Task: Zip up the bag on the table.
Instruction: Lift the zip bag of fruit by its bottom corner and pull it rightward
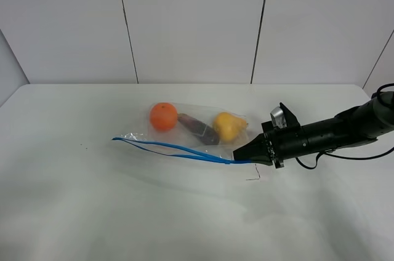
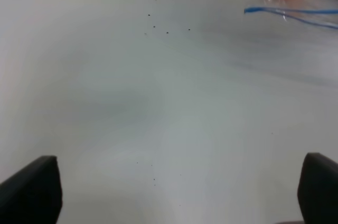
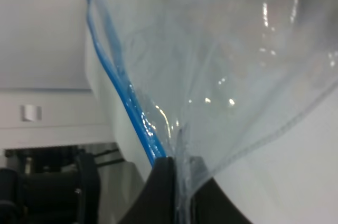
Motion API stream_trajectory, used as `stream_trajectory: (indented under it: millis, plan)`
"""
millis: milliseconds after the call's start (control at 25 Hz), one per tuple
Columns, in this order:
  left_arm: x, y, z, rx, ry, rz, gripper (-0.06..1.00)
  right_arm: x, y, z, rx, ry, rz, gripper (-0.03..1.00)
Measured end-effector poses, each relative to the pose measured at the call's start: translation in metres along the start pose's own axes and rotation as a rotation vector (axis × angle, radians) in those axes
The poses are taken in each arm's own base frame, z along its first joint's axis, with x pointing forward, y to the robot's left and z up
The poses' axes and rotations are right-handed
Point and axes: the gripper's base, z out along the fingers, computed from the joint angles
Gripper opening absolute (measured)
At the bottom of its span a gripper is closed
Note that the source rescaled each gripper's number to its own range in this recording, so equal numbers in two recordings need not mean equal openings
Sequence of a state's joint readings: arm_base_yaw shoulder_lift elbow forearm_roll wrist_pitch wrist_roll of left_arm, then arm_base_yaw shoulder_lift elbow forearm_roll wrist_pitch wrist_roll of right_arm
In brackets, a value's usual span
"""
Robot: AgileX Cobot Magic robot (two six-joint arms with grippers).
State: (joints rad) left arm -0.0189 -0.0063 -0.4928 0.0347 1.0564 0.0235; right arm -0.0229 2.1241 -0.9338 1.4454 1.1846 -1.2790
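One white table carries your bag, lying mid-table with its blue zipper strip toward the near edge. Your right fingers are clamped on the strip's right end. Your left fingers stand wide apart, holding nothing, above the table.

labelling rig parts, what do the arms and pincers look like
The right arm is a black tube tapering to the pointed black right pincer, with a silver bracket on top and a thin black cable looping beneath. The left pincer shows two blunt black fingers. No markings visible.
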Motion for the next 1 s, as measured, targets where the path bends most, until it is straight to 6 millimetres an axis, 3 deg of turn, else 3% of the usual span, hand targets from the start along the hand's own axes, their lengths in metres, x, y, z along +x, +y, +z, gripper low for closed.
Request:
stream_trajectory:
  millis: [280, 520, 1000]
  plan:
    - [0.0, 0.0, 0.0, 0.0, 0.0, 0.0, 1.0, -0.005, 0.005, -0.001, -0.03, -0.044, 0.066, 0.0]
    - [0.0, 0.0, 0.0, 0.0, 0.0, 0.0, 1.0, -0.012, 0.025, -0.01, -0.041, -0.092, 0.067, 0.0]
    - [0.0, 0.0, 0.0, 0.0, 0.0, 0.0, 1.0, -0.017, 0.045, -0.018, -0.061, -0.132, 0.132, 0.0]
